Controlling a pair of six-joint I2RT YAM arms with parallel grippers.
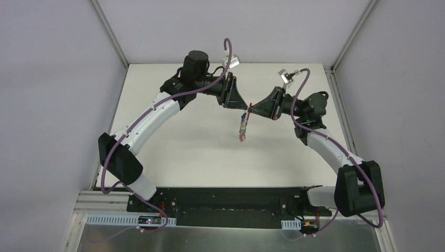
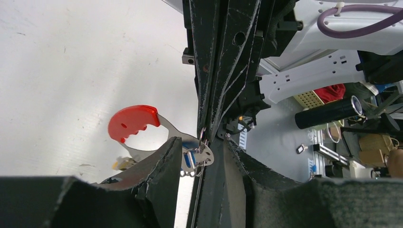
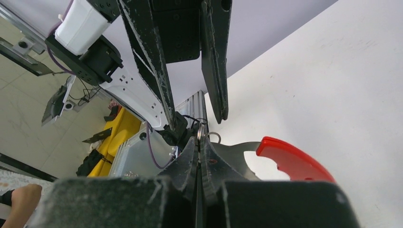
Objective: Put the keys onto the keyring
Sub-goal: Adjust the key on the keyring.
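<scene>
Both grippers meet in the air over the middle of the table. My right gripper [image 1: 251, 108] [image 3: 199, 140] is shut on the grey clip end of the keyring [image 3: 237, 151]. The keyring's red half [image 3: 291, 159] hangs down towards the table. In the left wrist view the red half [image 2: 132, 123] and the grey half with its clips [image 2: 202, 155] show. My left gripper [image 1: 239, 105] [image 2: 202, 143] is open, its jaws on either side of the clip end and the right gripper's tips. The keys [image 1: 242, 129] hang below; a blue tag [image 2: 189, 159] and a yellowish tag [image 2: 124, 164] show.
The white table [image 1: 173, 152] has grey walls on three sides, with metal posts at the back corners [image 1: 122, 58]. The black base rail [image 1: 231, 202] runs along the near edge. Benches and clutter lie beyond the table in the wrist views.
</scene>
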